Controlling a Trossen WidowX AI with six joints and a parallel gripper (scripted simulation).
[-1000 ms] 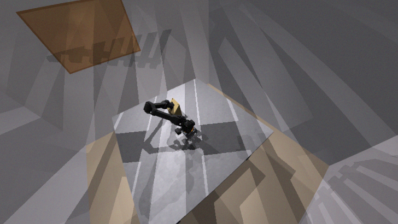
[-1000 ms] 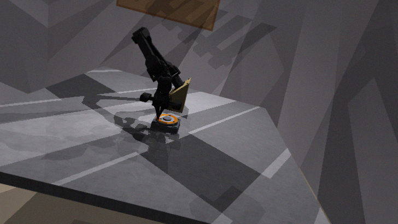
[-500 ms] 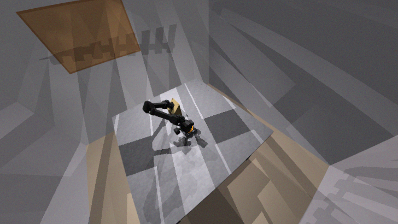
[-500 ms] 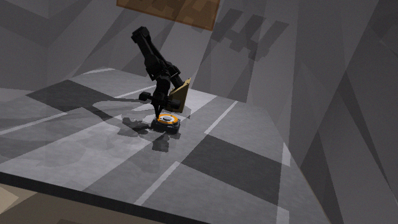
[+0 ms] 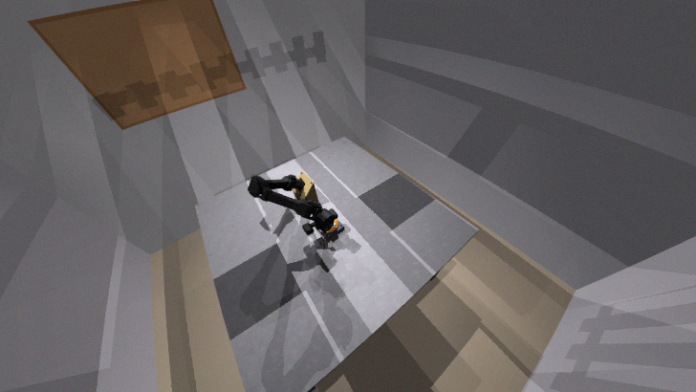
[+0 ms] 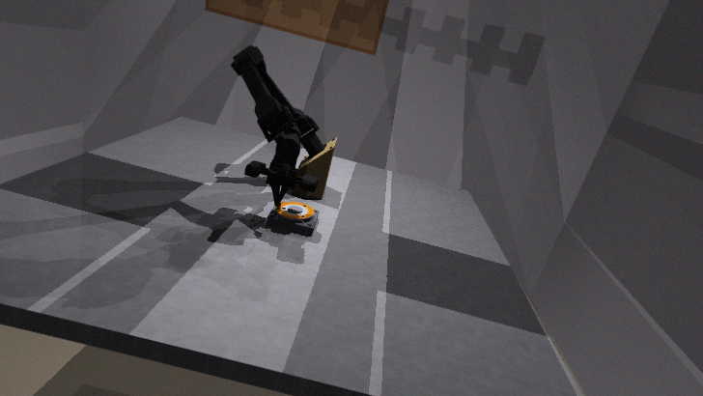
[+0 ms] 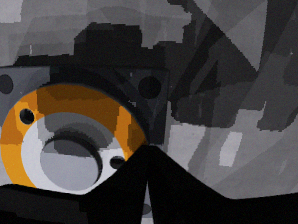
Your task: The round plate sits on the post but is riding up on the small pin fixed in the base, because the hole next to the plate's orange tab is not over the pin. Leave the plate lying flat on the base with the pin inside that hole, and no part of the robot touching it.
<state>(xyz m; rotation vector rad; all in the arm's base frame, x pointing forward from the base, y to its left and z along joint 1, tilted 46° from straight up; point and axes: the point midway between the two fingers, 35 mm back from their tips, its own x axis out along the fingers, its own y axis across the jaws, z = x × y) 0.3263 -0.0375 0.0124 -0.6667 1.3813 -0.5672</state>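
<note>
The round plate (image 5: 333,226) (image 6: 310,212) (image 7: 70,100), with an orange outer ring and pale middle, sits around the grey post (image 7: 70,167) on the dark square base (image 6: 290,227) (image 7: 158,112). Two dark holes show in the plate in the wrist view. I cannot make out the tab or the pin, or tell whether the plate lies flat. My gripper (image 6: 278,205) (image 7: 148,152) is shut with nothing between its fingertips. The tips are at the plate's outer edge; whether they touch it I cannot tell. The fingers hide the plate's lower right part in the wrist view.
A yellow wedge-shaped mount (image 5: 307,187) (image 6: 321,179) stands behind the base, under the arm's foot. The black arm reaches over from it. Round dark spots mark the base's corners. An orange panel (image 5: 180,63) (image 6: 320,21) is in the background. Shadows cross the table.
</note>
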